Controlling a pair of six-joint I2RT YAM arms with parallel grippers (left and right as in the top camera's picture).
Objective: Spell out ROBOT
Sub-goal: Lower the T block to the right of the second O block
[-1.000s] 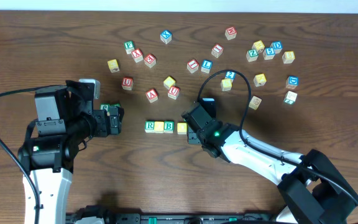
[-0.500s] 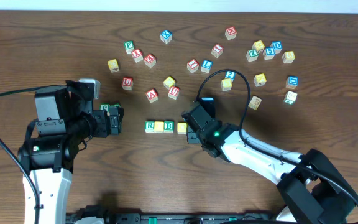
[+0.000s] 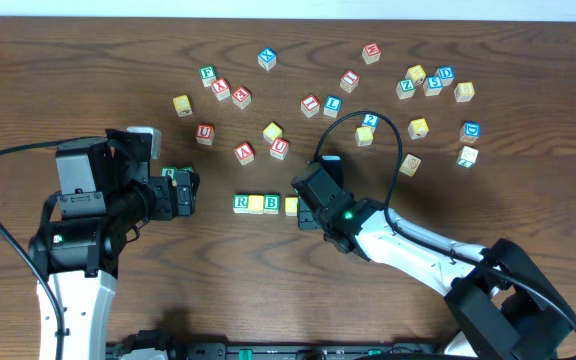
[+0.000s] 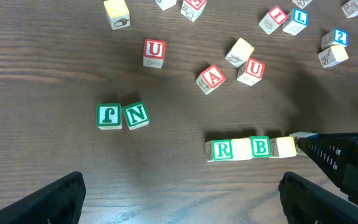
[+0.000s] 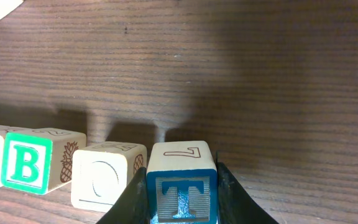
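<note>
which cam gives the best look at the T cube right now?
Right wrist: the T cube fills the foreground, blue letter readable, clamped in the right tool. Overhead hides it under that tool; in left wrist the tool blocks nearly all of it.

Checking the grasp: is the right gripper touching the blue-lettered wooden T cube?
Touching. In the right wrist view the right gripper clamps the blue-lettered wooden T cube between both fingers.

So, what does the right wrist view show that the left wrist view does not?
Only the right wrist view: the blue T cube, gripped in the right hand beside the row's end. Only the left wrist view: the green R cube and the green N cube. Both: the green B cube and the yellow O cube after it.
</note>
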